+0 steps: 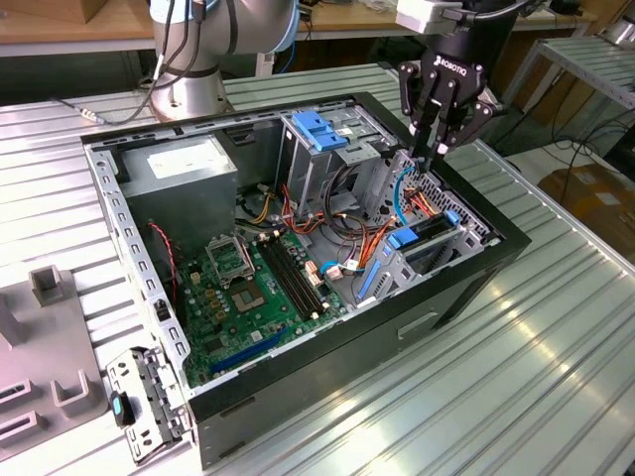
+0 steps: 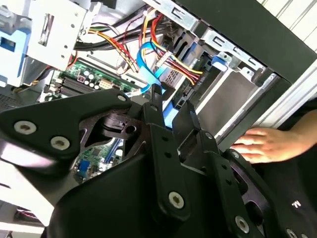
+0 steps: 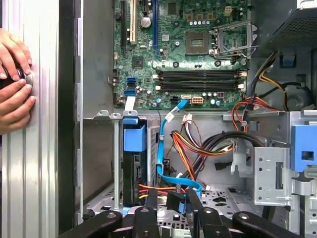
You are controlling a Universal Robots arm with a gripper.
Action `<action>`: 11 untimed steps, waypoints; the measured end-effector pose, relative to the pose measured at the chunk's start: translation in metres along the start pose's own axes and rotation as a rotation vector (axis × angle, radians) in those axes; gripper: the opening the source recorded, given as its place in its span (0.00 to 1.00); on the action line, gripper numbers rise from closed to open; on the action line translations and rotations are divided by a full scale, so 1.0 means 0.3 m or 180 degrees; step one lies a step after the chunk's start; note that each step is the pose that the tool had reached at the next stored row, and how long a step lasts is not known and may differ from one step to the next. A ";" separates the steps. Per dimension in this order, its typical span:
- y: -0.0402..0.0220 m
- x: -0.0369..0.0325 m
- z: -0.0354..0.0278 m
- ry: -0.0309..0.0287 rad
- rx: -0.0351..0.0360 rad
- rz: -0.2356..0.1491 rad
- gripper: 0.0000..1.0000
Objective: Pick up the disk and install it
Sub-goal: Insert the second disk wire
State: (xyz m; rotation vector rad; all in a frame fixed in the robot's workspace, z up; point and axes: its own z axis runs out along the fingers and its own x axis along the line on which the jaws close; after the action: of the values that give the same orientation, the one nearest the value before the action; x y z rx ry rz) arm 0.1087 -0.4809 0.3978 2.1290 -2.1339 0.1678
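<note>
Inside the open black computer case (image 1: 466, 288), the dark blue-railed disk (image 3: 133, 163) sits slotted; the black tool (image 1: 438, 149), fingers narrowly parted, grips the blue cable's end — plugging it in looks the step underway.

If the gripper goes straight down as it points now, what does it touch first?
Most likely the blue cable, which the gripper already has at its fingertips, above the drive bay beside the disk. Depth is unclear, so actual contact is uncertain.
</note>
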 end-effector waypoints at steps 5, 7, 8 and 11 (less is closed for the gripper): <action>-0.004 -0.030 0.020 0.0010 -0.0006 0.0023 0.36; -0.005 -0.035 0.029 0.0015 -0.0006 0.0023 0.36; -0.005 -0.037 0.032 0.0020 -0.0006 0.0024 0.35; -0.006 -0.043 0.045 0.0039 -0.0006 0.0025 0.22</action>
State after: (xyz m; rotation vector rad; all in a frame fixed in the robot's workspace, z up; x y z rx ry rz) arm 0.1106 -0.4703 0.3824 2.1133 -2.1352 0.1791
